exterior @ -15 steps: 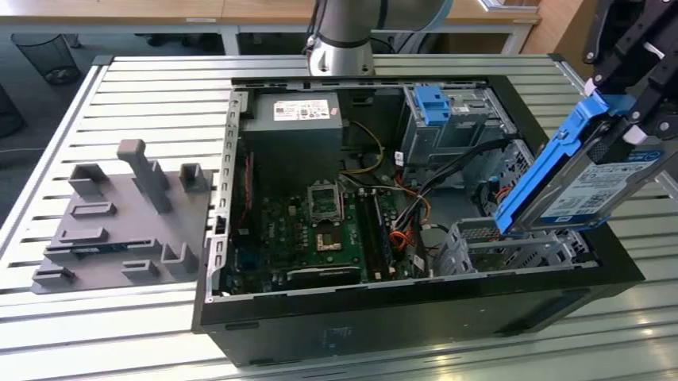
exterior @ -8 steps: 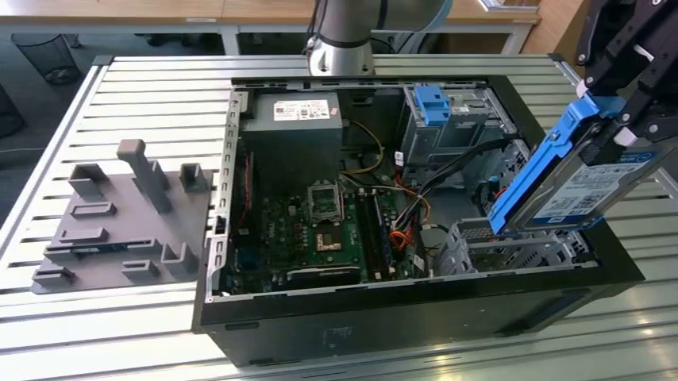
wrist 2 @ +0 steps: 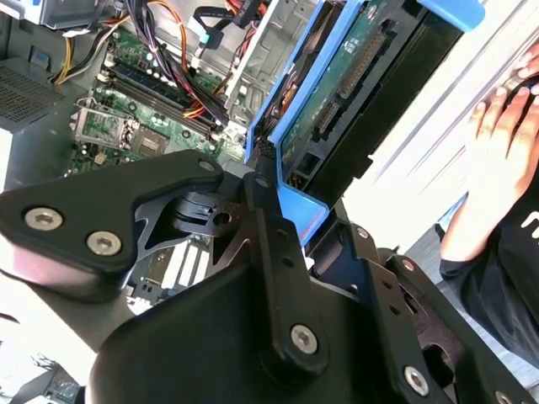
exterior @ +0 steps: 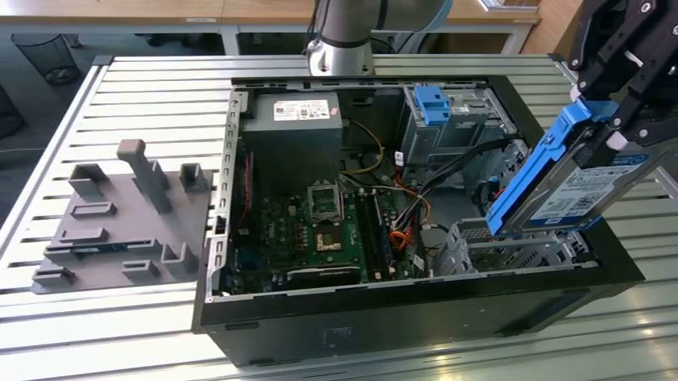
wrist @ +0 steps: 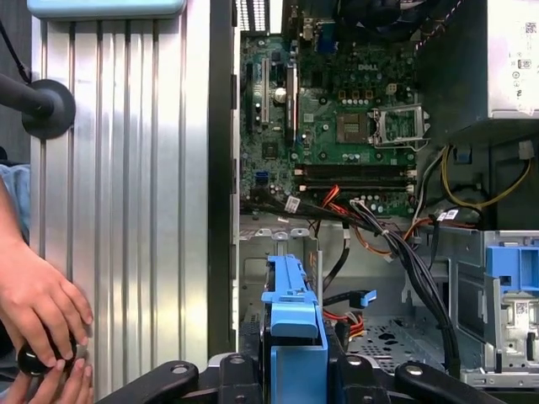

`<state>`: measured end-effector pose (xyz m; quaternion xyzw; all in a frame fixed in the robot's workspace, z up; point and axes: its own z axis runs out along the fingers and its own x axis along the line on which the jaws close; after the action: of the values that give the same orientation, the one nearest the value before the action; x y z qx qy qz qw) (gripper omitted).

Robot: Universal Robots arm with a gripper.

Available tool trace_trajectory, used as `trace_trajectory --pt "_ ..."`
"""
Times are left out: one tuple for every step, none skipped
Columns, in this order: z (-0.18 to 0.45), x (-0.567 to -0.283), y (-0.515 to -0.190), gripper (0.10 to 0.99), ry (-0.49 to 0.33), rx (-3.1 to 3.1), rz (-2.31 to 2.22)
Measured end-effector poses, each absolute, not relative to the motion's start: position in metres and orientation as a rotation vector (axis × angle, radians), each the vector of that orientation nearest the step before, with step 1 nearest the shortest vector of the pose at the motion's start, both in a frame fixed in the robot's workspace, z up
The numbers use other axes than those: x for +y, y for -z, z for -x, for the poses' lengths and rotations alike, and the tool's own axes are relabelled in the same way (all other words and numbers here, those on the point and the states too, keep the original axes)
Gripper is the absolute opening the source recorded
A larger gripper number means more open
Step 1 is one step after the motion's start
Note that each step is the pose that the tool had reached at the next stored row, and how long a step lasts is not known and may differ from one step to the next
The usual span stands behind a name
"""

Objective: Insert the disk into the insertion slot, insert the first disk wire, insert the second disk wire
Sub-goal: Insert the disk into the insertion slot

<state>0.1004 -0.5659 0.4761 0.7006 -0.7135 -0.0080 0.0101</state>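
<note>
Gripper (exterior: pixel 610 127) clamps the disk (exterior: pixel 577 189) by its upper end — tilted just over the insertion slot (exterior: pixel 521 251).

Slatted metal table (exterior: pixel 159 87), wire wastebasket (exterior: pixel 48 55) behind

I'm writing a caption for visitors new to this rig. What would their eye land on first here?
The blue-framed disk stands out first, held steeply tilted by the gripper over the insertion slot at the exterior view's right end of the open computer case. Next comes the green motherboard inside the case, then a person's hand at the edge of the slatted table in the first wrist view.
</note>
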Motion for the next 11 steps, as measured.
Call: trace_trajectory --pt "-0.1003 -0.5656 -0.4755 0.365 0.025 -2.227 -2.187" --pt "-0.1003 -0.5648 -0.4749 0.365 0.024 -2.227 -2.188" --pt "-0.1002 -0.5640 -0.4743 0.365 0.024 -2.228 -2.188" --pt "-0.0999 -0.5631 -0.4736 0.365 0.024 -2.228 -2.187" --pt "-0.0998 -0.5623 -0.4728 0.365 0.024 -2.228 -2.188" --pt "-0.0996 -0.5615 -0.4719 0.365 0.023 -2.228 -2.188" --pt "-0.0993 -0.5610 -0.4710 0.365 0.023 -2.228 -2.188" --pt "-0.0989 -0.5606 -0.4699 0.365 0.022 -2.228 -2.188" --pt "-0.0985 -0.5605 -0.4685 0.365 0.022 -2.229 -2.189" --pt "-0.0978 -0.5604 -0.4670 0.365 0.021 -2.229 -2.189" --pt "-0.0971 -0.5602 -0.4659 0.365 0.020 -2.230 -2.190"
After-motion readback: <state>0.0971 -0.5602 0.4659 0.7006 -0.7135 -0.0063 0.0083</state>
